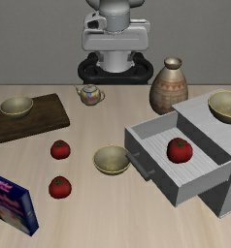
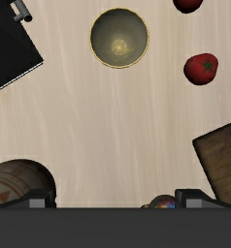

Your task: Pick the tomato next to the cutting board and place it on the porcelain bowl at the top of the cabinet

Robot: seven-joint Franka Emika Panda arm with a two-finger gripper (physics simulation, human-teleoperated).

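1. Fingertips (image 2: 35,203) of the gripper (image 2: 113,205) stood wide apart, jaws parted, nothing clamped between them, high above the table (image 2: 108,126).
2. Down under the hand sat the tan bowl (image 2: 118,39), and just beside it, apart from it, the tomato (image 2: 201,66), lying free on the wood near the cutting board (image 2: 219,160).
3. Over to the exterior view: that tomato (image 1: 60,149) lay at left of centre, just below the cutting board (image 1: 28,118), not touching it.
4. And a second tomato (image 1: 59,187) sat lower left, near the blue box (image 1: 13,205) standing in the bottom left corner.
5. A small bowl (image 1: 16,106) rested on the board, upper left.
6. At right, the cabinet (image 1: 210,145) had its drawer (image 1: 176,172) pulled out, with a third tomato (image 1: 180,149) inside.
7. Up on the cabinet top, at the right edge, sat the porcelain bowl (image 1: 225,106), upright.
8. Teapot (image 1: 89,94) and vase (image 1: 169,85) stood at the back, top centre.
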